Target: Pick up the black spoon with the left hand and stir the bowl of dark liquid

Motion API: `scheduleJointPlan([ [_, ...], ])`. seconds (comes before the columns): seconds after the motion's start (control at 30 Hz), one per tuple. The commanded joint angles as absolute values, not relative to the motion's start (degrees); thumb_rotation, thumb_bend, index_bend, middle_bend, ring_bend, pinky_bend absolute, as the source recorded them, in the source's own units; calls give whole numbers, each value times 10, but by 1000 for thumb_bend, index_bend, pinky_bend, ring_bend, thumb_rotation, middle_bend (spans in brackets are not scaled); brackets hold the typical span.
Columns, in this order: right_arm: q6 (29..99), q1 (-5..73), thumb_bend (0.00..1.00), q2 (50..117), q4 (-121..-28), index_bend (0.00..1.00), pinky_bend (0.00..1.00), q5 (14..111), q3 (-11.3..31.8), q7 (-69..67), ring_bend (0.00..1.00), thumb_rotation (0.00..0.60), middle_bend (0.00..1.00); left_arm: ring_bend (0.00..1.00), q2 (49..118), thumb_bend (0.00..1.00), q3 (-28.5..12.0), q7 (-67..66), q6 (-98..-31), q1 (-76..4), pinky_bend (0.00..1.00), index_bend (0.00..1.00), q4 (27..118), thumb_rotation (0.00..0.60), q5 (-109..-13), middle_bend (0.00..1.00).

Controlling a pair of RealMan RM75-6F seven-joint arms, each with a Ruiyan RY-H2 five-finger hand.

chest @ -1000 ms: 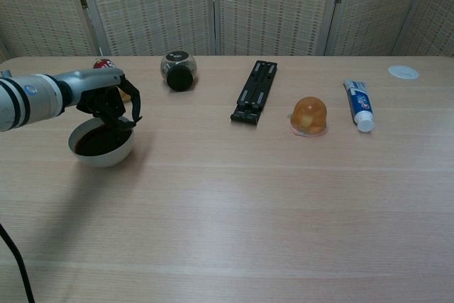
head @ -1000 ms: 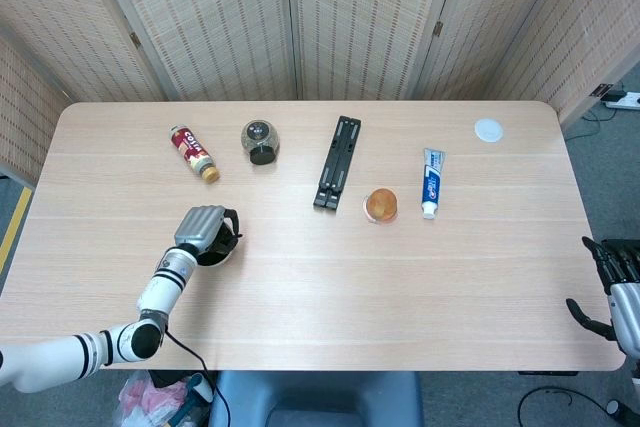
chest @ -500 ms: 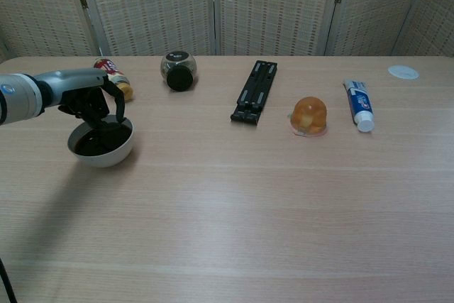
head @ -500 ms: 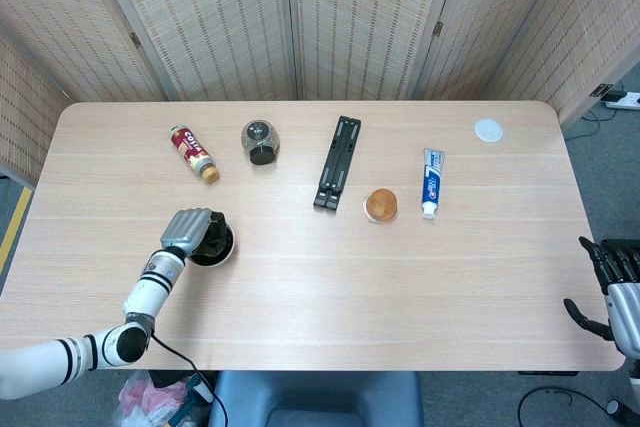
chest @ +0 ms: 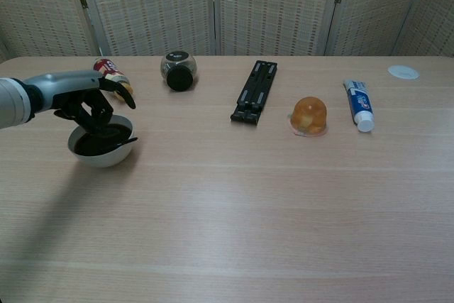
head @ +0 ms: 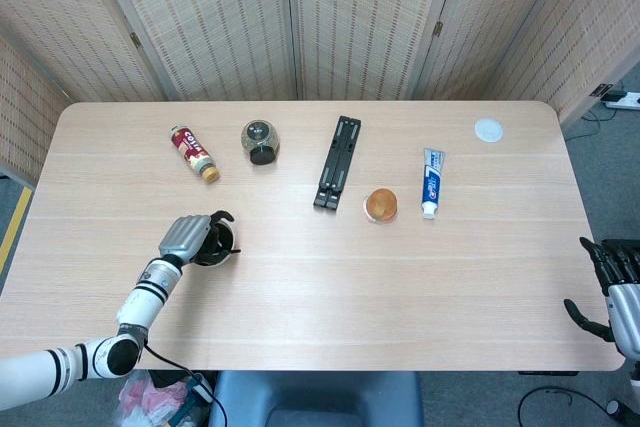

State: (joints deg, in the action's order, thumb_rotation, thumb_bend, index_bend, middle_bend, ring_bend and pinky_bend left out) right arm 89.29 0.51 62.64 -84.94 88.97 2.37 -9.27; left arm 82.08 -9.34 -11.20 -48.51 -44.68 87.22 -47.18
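Observation:
A white bowl (chest: 103, 155) of dark liquid (chest: 106, 138) stands at the table's front left; the head view shows it as the bowl (head: 224, 258) partly under my hand. The black spoon (chest: 127, 142) lies in it, its handle over the right rim, and the spoon's handle tip (head: 235, 251) pokes out in the head view. My left hand (chest: 86, 103) hovers over the bowl's left side with fingers spread, and nothing shows in them; from above the left hand (head: 186, 236) covers part of the bowl. My right hand (head: 612, 292) hangs off the table's front right corner, fingers apart, empty.
Behind the bowl lie a cola bottle (chest: 113, 76) and a round jar (chest: 178, 70). A black folded stand (chest: 254, 92), an orange jelly cup (chest: 309, 116), a toothpaste tube (chest: 360, 104) and a white lid (chest: 403, 72) sit further right.
My left hand held the spoon upright in the liquid; it has since drawn left and spread its fingers, and the spoon now rests against the bowl's right rim.

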Motion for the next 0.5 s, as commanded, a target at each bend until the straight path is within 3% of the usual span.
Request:
scheduleJointPlan([
  [0.03, 892, 5, 192, 627, -850, 4, 91, 890, 23, -92, 119, 600, 171, 414, 819, 323, -96, -96, -498, -436, 718, 113, 880, 600, -487, 453],
  [0.13, 891, 6, 192, 628, -850, 4, 91, 891, 23, -91, 119, 600, 171, 288, 817, 322, -98, -81, -529, -420, 577, 78, 887, 600, -515, 322],
  [0.2, 892, 6, 192, 627, -851, 4, 91, 890, 24, -91, 119, 600, 171, 256, 814, 322, -101, -67, -557, -405, 522, 77, 895, 600, -537, 287],
  [0.5, 876, 14, 193, 627, -850, 4, 91, 891, 22, -90, 119, 600, 171, 244, 782, 322, -88, -76, -663, -343, 419, 88, 917, 600, -592, 278],
])
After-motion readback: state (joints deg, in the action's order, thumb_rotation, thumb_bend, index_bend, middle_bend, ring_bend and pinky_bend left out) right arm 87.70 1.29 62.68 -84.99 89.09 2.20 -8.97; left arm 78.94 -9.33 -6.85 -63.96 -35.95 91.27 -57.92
